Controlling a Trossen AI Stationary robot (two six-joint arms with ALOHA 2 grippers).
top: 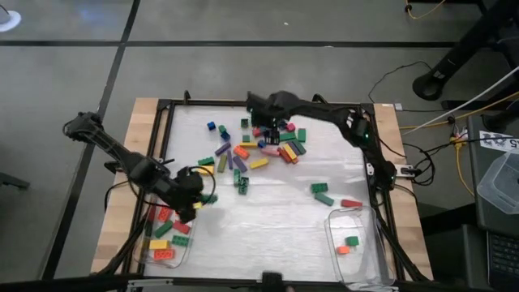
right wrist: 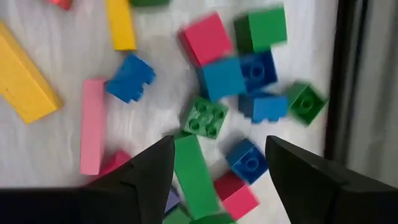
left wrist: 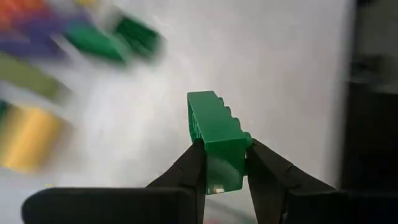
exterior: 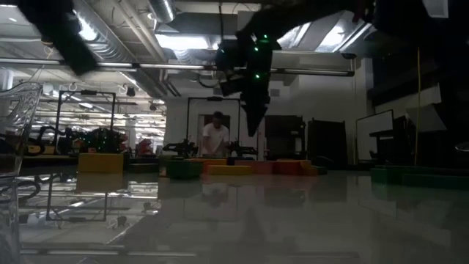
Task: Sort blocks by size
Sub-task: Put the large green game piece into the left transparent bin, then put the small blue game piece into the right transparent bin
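Note:
Many coloured blocks lie in a pile (top: 259,150) on the white mat at the table's far middle. My left gripper (top: 197,199) is at the left, beside the left clear tub (top: 166,239), shut on a long green block (left wrist: 217,134). My right gripper (top: 272,123) hangs open over the far part of the pile. In the right wrist view, a long green block (right wrist: 194,169) and a small blue block (right wrist: 249,160) lie between its spread fingers, untouched. The right gripper also shows in the low view (exterior: 251,121), pointing down. My left gripper pinches the long green block by its near end (left wrist: 224,163), one finger on each long side. The block sticks out forward past the fingertips, along the fingers. It looks lifted clear of the mat.
The left tub holds several red, orange and green blocks. A right clear tub (top: 357,239) at the near right holds a few small blocks. Loose green and red blocks (top: 324,195) lie at mid right. A black frame (top: 377,162) borders the mat. A person stands in the room beyond (exterior: 215,136).

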